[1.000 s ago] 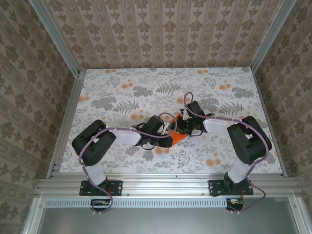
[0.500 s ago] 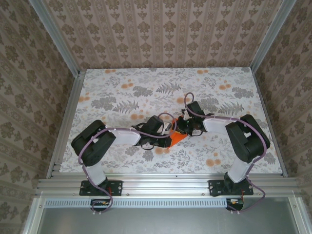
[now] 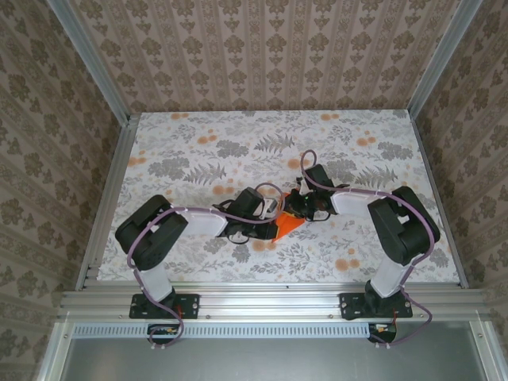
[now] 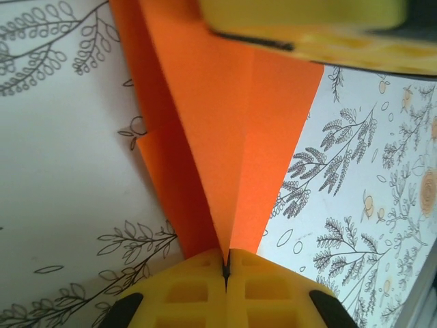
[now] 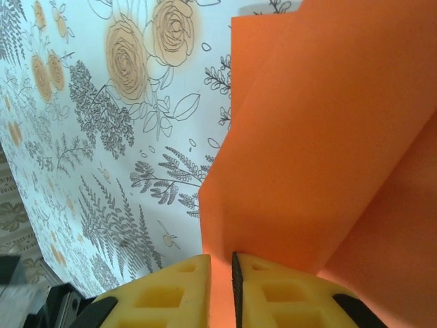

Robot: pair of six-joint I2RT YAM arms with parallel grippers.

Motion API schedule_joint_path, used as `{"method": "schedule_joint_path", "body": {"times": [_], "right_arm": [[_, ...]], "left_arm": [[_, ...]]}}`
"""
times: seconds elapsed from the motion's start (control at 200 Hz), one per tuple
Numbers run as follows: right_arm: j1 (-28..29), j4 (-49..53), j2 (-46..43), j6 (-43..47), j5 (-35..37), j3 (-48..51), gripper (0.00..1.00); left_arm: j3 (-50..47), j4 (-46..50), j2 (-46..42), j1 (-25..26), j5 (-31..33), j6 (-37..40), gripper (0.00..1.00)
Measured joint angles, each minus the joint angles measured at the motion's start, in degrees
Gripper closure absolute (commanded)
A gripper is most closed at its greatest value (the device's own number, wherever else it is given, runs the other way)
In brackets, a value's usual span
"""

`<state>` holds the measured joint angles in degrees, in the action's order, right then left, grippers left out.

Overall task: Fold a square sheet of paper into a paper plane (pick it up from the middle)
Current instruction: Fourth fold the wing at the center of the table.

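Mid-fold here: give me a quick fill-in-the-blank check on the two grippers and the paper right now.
The left gripper is ___ on the folded paper. That paper is plain bright ___ in colour. The right gripper has the paper ___ its two yellow fingers.
Missing words: shut; orange; between.

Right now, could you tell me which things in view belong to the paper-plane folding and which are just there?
Part of the job:
- orange paper, creased into flaps
- left fingers, shut on it
- right fingers, opening around it

Just surroundings:
- floral table cover
- patterned walls
- metal frame
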<state>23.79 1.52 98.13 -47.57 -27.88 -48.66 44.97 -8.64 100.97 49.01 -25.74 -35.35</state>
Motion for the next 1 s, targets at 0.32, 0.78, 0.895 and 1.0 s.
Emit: {"method": "schedule_joint_path", "body": {"times": [0.32, 0.78, 0.895, 1.0], "right_arm": [[-2.71, -0.72, -10.34, 0.11, -3.34, 3.65, 0.84], [0.26, -3.30, -1.01, 0.07, -6.16, 1.86, 0.86], [0.26, -4.39, 1.51, 0.04, -6.27, 0.66, 0.86], [0.20, -4.79, 3.17, 0.07, -6.25, -0.02, 0.86]], "left_arm": [[-0.04, -1.42, 1.29, -2.27, -4.20, -3.10, 1.00], [0.46, -3.65, 3.10, -2.36, -7.48, -5.22, 1.00], [0.44, -3.82, 3.23, -2.56, -7.91, -5.66, 1.00], [0.44, -3.82, 3.23, -2.56, -7.93, -5.68, 0.97]]}}
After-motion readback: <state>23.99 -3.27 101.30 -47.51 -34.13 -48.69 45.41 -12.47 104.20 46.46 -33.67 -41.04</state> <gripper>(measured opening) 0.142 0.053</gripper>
